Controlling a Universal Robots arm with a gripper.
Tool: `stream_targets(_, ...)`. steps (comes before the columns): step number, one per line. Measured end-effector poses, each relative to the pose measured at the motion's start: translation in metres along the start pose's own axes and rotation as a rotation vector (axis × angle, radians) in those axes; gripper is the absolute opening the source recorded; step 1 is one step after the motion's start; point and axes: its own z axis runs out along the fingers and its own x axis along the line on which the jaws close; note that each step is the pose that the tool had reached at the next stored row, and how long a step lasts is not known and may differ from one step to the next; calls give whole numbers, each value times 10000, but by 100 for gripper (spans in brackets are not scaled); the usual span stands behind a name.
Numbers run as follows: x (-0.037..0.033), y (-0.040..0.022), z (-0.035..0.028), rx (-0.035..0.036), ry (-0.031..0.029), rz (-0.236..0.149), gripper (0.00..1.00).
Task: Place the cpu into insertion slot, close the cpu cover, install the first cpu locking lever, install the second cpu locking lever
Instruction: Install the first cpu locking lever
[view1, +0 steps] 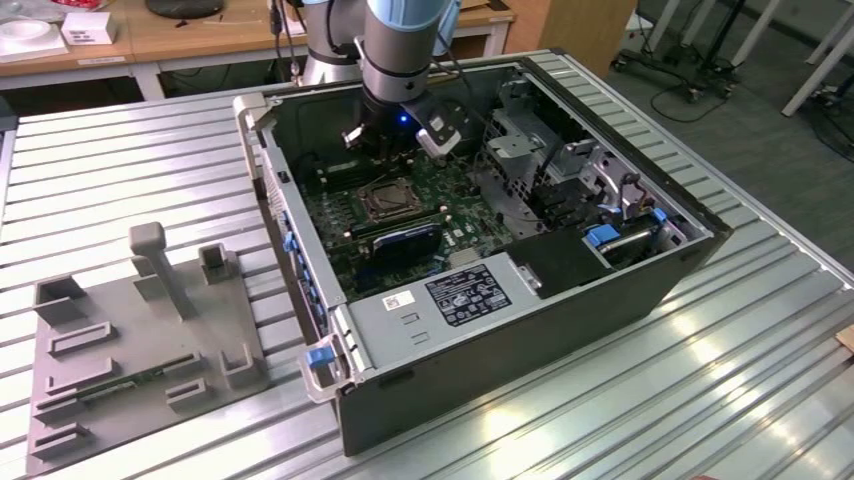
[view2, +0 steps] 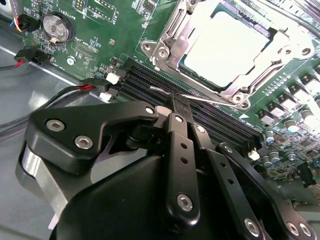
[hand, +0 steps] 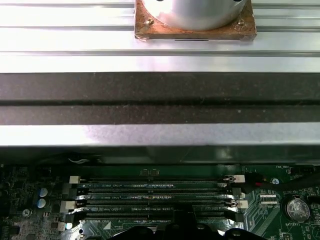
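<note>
In the second wrist view the pale square cpu lies in the insertion slot. The silvery cpu cover is folded down around it. A thin wire locking lever runs along the socket's edge, above the black memory slots. My gripper is shut, and its black fingertips meet right at this wire; I cannot tell whether they pinch it. In the exterior view the gripper hangs inside the open computer case, just behind the socket.
The case lies on a slatted metal table, its walls close around the arm. A drive cage and cables stand on the exterior view's right of the socket. A grey fixture plate sits on the table at the exterior view's left. A coin battery is on the board.
</note>
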Motion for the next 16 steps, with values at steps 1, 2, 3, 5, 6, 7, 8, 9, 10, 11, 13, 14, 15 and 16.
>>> stream_targets(1, -4, 0, 1, -1, -1, 0, 11)
stream_targets(2, -9, 0, 2, -2, -2, 1, 11)
stream_targets(3, -16, 0, 3, -2, -2, 1, 11)
stream_targets(5, -27, 0, 4, -1, -1, 1, 11)
stream_targets(6, -28, 0, 4, -1, -1, 1, 11)
stream_targets(7, -29, -3, 16, -1, -2, 1, 11)
stream_targets(8, -28, -7, 28, -1, -2, 1, 11)
stream_targets(9, -28, -7, 27, 0, -1, 1, 11)
stream_targets(10, -28, -7, 29, -1, -2, 1, 11)
stream_targets(11, -28, -8, 33, -5, -3, 1, 11)
stream_targets(13, -28, -10, 38, -1, -2, 1, 11)
stream_targets(14, -30, -10, 40, 0, 0, 1, 11)
stream_targets(15, -32, -11, 41, 2, 0, 1, 11)
stream_targets(16, -35, -11, 43, 2, 0, 1, 11)
